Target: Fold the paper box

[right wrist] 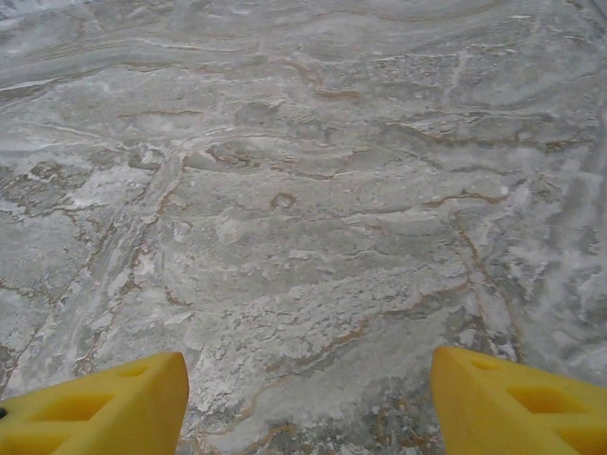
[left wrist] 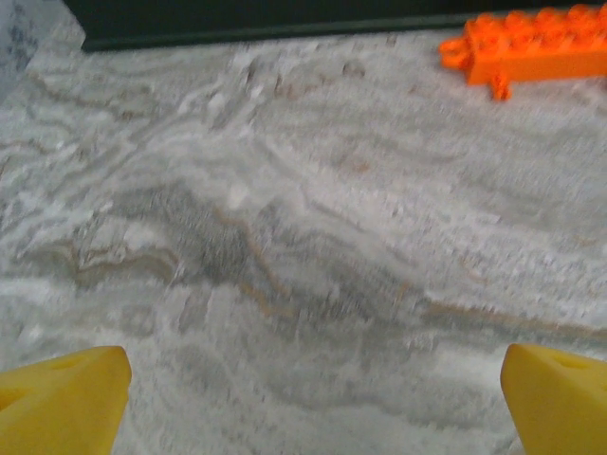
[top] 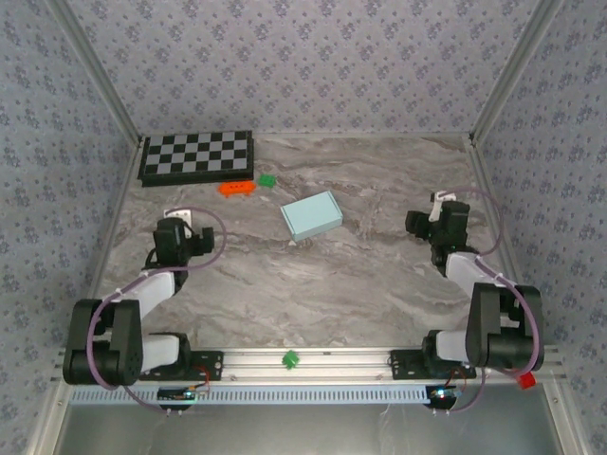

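Observation:
The paper box [top: 311, 215] is a small pale mint-blue rectangular box lying closed on the marble table, a little behind the middle. My left gripper [top: 180, 218] hangs over the table's left side, well to the left of the box; in the left wrist view its yellow fingertips [left wrist: 66, 398] stand far apart with bare marble between them, so it is open. My right gripper [top: 438, 210] is at the right side, apart from the box. Its yellow fingertips [right wrist: 104, 412] are spread wide over bare marble, open and holding nothing.
A black-and-white checkered board [top: 197, 156] lies at the back left. An orange brick [top: 237, 188] [left wrist: 531, 47] and a small green piece [top: 266, 179] lie between the board and the box. Another green piece [top: 290, 358] sits on the front rail. Patterned walls enclose the table.

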